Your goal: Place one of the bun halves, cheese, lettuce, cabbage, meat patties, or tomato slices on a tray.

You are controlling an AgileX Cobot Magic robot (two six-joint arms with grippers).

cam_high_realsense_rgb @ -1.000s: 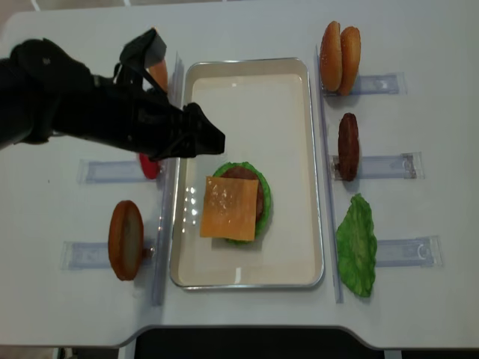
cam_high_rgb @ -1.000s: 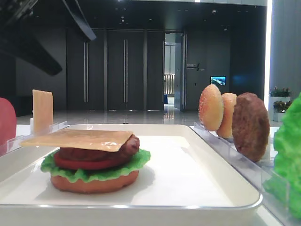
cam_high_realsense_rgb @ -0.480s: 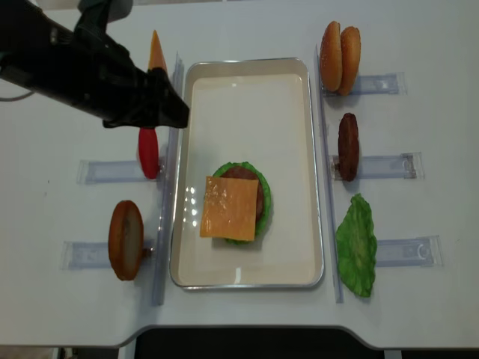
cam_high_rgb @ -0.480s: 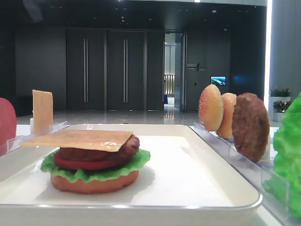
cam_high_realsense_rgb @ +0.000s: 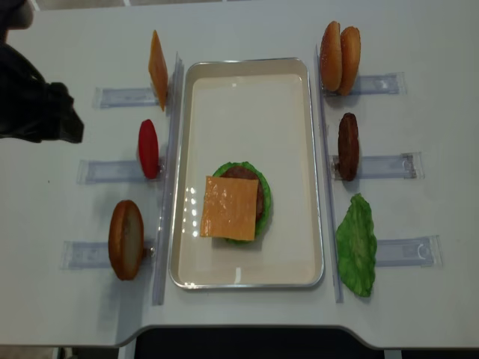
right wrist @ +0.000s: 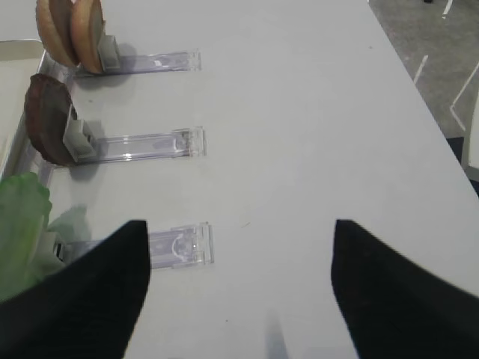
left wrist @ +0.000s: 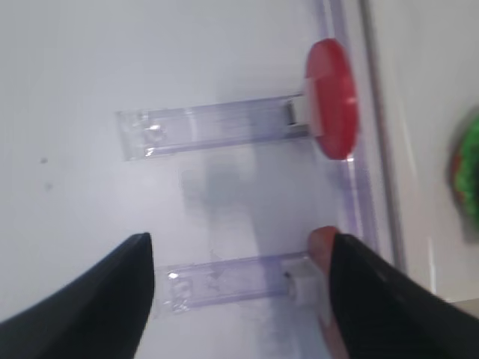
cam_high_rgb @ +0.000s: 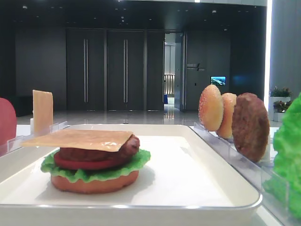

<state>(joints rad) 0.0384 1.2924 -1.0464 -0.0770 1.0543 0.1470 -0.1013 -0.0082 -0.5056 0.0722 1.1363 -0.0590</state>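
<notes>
Overhead view shows the tray (cam_high_realsense_rgb: 247, 75) in the middle of a white table (cam_high_realsense_rgb: 247, 22), long side running away from the front edge. On its near half sits a stack: a cheese slice (cam_high_realsense_rgb: 228, 207) on top, thin, flat and square, pale orange-tan with faint whitish speckles, lying slightly skewed so one corner overhangs. Under it a dark brown patty (cam_high_rgb: 129, 145) peeks out, then a red tomato slice (cam_high_rgb: 87, 163), then ruffled green lettuce (cam_high_rgb: 117, 169), then a tan bun half (cam_high_rgb: 94, 183) at the bottom.

Left of the tray, standing on edge in clear racks, are a second cheese slice (cam_high_realsense_rgb: 158, 69), a tomato slice (cam_high_realsense_rgb: 148, 149) and a bun half (cam_high_realsense_rgb: 126, 239). Right of the tray stand two bun halves (cam_high_realsense_rgb: 340, 57), a spare patty (cam_high_realsense_rgb: 348, 146) and a lettuce leaf (cam_high_realsense_rgb: 356, 245).

Only part of the left arm (cam_high_realsense_rgb: 34, 105) shows at the far left edge, well apart from the tray. From its wrist camera the left gripper (left wrist: 239, 299) has its fingers spread wide with nothing between them, hanging over the racks. The right gripper (right wrist: 239, 292) hangs over bare table beside the right-hand racks; its fingers look parted with nothing visible between them, though the view is too partial to be sure, and it appears to be only partly open.
</notes>
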